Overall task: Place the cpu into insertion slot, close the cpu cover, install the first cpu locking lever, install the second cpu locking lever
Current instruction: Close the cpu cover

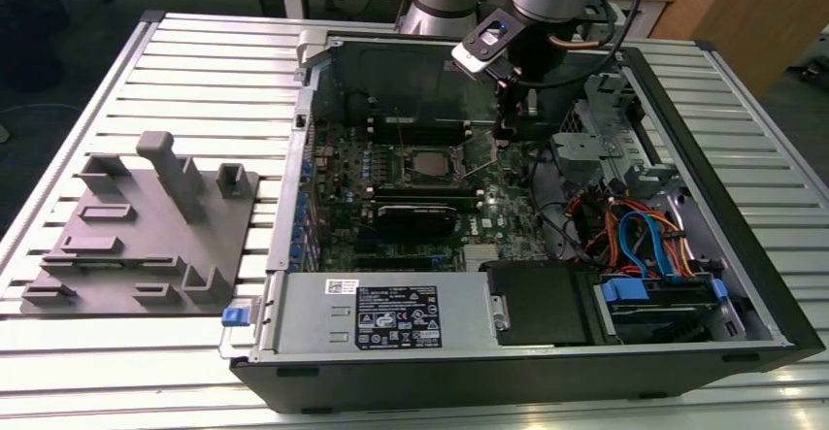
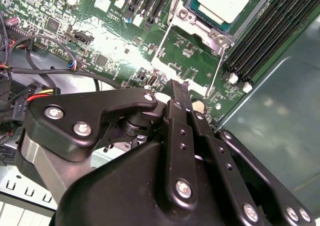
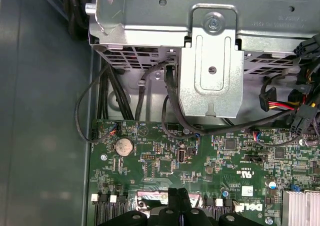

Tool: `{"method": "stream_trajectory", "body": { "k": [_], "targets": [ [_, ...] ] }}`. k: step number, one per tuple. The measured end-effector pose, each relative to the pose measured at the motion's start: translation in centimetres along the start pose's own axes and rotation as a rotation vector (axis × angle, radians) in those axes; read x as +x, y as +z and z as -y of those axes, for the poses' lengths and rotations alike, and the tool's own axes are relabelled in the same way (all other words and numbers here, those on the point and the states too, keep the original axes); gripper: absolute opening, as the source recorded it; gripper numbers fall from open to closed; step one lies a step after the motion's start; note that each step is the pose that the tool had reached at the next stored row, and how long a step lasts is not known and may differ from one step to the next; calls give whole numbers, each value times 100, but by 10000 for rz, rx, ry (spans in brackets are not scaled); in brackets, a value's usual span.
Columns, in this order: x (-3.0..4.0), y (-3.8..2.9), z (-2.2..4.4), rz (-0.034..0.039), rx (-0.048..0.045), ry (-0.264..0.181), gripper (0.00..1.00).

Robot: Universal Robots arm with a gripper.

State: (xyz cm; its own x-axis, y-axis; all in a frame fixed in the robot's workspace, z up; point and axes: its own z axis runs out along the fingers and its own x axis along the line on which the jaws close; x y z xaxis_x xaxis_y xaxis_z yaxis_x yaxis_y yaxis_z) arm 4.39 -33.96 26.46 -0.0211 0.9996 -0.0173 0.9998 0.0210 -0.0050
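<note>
The cpu (image 2: 226, 1) lies with its silvery top up in the insertion slot (image 1: 402, 154) on the green board. The cpu cover (image 2: 202, 28) stands open as a metal frame, swung up off it toward the gripper. The open cover's two thin sides run out from the socket over the board. My gripper (image 1: 503, 137) hangs just to the exterior view's right of the socket, low over the board. In both wrist views its black fingers (image 2: 178, 88) (image 3: 179, 196) are pressed together, with nothing visible between them.
Long black memory slots (image 2: 260, 41) run beside the socket. A metal drive cage (image 3: 212, 71) with black cables (image 3: 105, 101) rises beyond the gripper. A coin battery (image 3: 123, 146) sits on the board. A grey fixture block (image 1: 143, 226) stands outside the case on the slatted table.
</note>
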Motion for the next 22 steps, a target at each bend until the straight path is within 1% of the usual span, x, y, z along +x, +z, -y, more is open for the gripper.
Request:
{"method": "stream_trajectory", "body": {
  "k": [2,5,14,22],
  "targets": [
    [0,1,-4,0,0,-2,10],
    [0,9,-32,0,0,0,10],
    [0,34,-45,-1,0,-1,10],
    [0,65,-83,-1,-1,0,10]
  ]
}}
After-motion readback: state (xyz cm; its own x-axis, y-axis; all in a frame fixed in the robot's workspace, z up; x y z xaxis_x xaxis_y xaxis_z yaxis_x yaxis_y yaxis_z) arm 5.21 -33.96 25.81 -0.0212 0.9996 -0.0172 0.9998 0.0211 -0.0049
